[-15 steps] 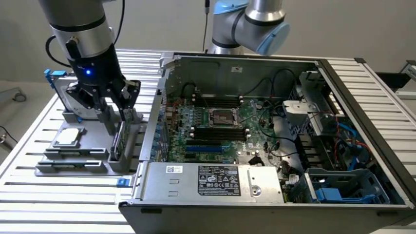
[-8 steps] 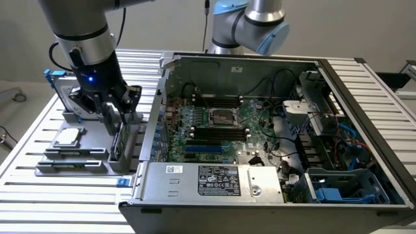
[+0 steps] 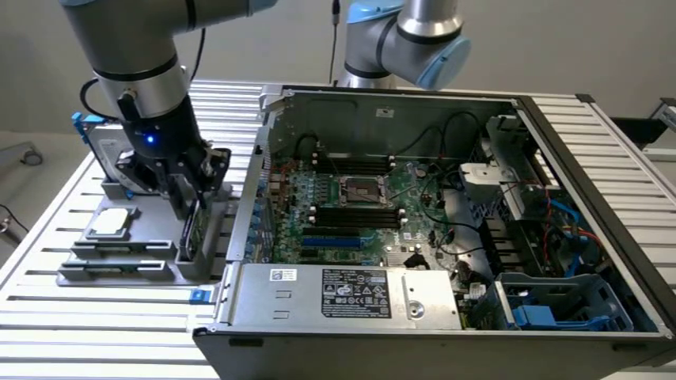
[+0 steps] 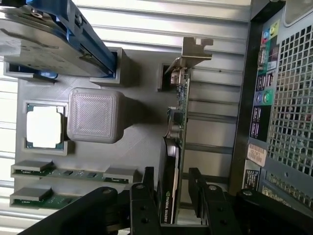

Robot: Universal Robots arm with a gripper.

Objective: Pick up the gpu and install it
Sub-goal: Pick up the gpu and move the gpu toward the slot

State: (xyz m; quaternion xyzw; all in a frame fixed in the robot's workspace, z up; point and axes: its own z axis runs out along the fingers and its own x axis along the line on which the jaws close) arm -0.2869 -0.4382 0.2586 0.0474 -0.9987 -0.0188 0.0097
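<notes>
The gpu (image 4: 177, 122) stands on edge in a slot of the grey holder (image 4: 142, 127), its silver end bracket (image 4: 194, 53) at the far end and its black shroud facing the holder's middle. My gripper (image 4: 172, 198) is open and straddles the card's middle, one finger (image 4: 148, 188) beside the shroud and the other on the board side, with slim gaps on both sides. In the exterior view my gripper (image 3: 190, 198) reaches down over the gpu (image 3: 193, 233), just to the left of the open computer case (image 3: 591, 158).
The holder also carries a silver hard drive in a blue-edged frame (image 4: 49, 39), a square silver chip (image 4: 44, 126) and two memory sticks (image 4: 68, 172). The motherboard (image 3: 359, 214) lies exposed inside the case. A second arm (image 3: 412, 39) stands behind the case.
</notes>
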